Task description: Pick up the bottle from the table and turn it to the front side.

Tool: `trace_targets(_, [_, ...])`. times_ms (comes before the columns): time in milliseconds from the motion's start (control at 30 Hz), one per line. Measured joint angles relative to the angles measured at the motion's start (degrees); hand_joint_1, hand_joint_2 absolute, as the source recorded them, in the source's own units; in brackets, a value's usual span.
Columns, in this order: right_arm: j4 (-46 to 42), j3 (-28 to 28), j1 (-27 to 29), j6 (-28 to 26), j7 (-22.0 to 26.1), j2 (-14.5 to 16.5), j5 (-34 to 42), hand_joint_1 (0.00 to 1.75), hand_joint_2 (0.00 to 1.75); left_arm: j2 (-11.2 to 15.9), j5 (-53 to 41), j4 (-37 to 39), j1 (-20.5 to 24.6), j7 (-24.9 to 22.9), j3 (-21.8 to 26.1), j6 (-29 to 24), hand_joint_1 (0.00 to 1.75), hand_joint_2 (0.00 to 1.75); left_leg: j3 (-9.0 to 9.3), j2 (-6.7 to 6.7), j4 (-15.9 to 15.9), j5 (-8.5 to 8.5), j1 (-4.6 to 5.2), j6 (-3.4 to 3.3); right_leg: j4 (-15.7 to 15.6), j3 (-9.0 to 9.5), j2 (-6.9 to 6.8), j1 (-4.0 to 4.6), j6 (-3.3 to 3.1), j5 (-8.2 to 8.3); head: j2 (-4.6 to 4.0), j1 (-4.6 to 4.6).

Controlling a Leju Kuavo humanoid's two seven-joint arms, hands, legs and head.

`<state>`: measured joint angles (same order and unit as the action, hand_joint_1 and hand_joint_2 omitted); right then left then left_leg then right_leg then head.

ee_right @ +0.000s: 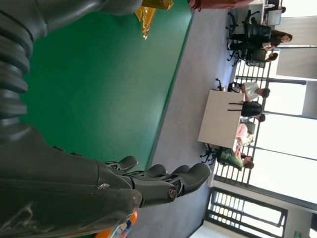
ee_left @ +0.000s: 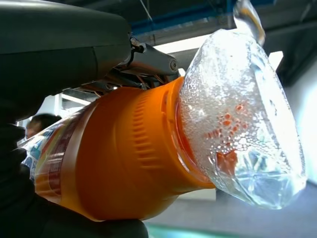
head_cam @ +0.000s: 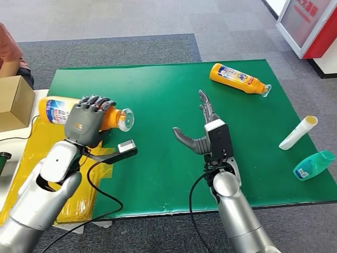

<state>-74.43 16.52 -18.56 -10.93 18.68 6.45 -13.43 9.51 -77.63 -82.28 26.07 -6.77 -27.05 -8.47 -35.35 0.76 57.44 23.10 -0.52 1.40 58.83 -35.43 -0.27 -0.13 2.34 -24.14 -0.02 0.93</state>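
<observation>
— So, where does the bottle [head_cam: 65, 112] sit relative to the left robot hand [head_cam: 88, 122]?

— Inside it; the left robot hand wraps the orange body from above, fingers curled over the shoulder near the neck, and holds it lifted above the left edge of the bench [head_cam: 167, 174]; the long axis lies roughly level, the clear cap [head_cam: 126, 119] pointing toward the middle of the green surface and the base toward the robot's left, out over the yellow sheet [head_cam: 23, 179]; the left wrist view shows the bottle's ribbed orange shoulder [ee_left: 123, 153] and the bubbly cap [ee_left: 242, 119] close up, with the dark fingers [ee_left: 75, 44] clamped across it.

— And the right robot hand [head_cam: 202, 134]?

— Fingers spread, thumb out, holding nothing; it hovers over the middle of the bench, well apart from the held bottle, palm side turned toward the cap end.

— Which relation decides the coming move?

— I judge it to be the label's facing about that long axis; part of the blue and white label shows upward near the base, but whether that is the front I cannot tell; a roll of the left wrist would turn it, and the empty right robot hand stands on the cap side should a handover be wanted.

— Anything else about?

— A second orange bottle [head_cam: 238, 78] lies at the far right of the bench, a white tube [head_cam: 298, 133] and a teal bottle [head_cam: 314, 164] near the right edge, a cardboard box [head_cam: 13, 103] off to the left.
</observation>
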Motion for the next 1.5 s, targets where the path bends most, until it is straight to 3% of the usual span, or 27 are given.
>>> trace_targets(400, [-0.06,0.0,-0.4,0.79,-0.55,1.19,-0.51,0.0,1.75,-2.85,3.19,12.04,-0.21,0.02,-3.61,1.25,1.75,1.75,-0.04,0.01,0.0,0.0,0.0,0.0,0.0,-0.02,0.01,0.0,0.0,0.02,0.0,0.01])
trace_targets(733, [-1.33,-1.96,1.6,0.22,-1.08,1.2,-1.65,0.0,1.75,-2.84,2.72,12.03,-5.09,-3.63,-5.59,5.39,1.75,1.75,-0.06,0.01,0.0,0.01,0.0,0.0,0.0,-0.03,0.01,0.0,0.01,0.01,0.0,0.01])
trace_targets(967, [-2.27,-2.95,2.58,0.42,-1.08,1.2,-2.02,0.0,1.75,-2.76,3.89,11.85,-7.82,-4.09,-5.69,5.91,1.75,1.75,-0.06,0.01,0.0,0.0,0.0,0.0,0.0,-0.03,0.0,0.0,0.0,0.01,0.0,0.01])
trace_targets(1500, [-2.39,-2.95,2.35,0.66,-1.73,1.31,-2.07,0.0,1.75,-5.58,5.63,20.74,-8.01,-5.88,-2.52,3.13,1.75,1.75,-0.06,0.01,0.0,0.0,0.0,0.0,0.0,-0.02,0.0,0.0,0.0,0.03,0.0,0.01])
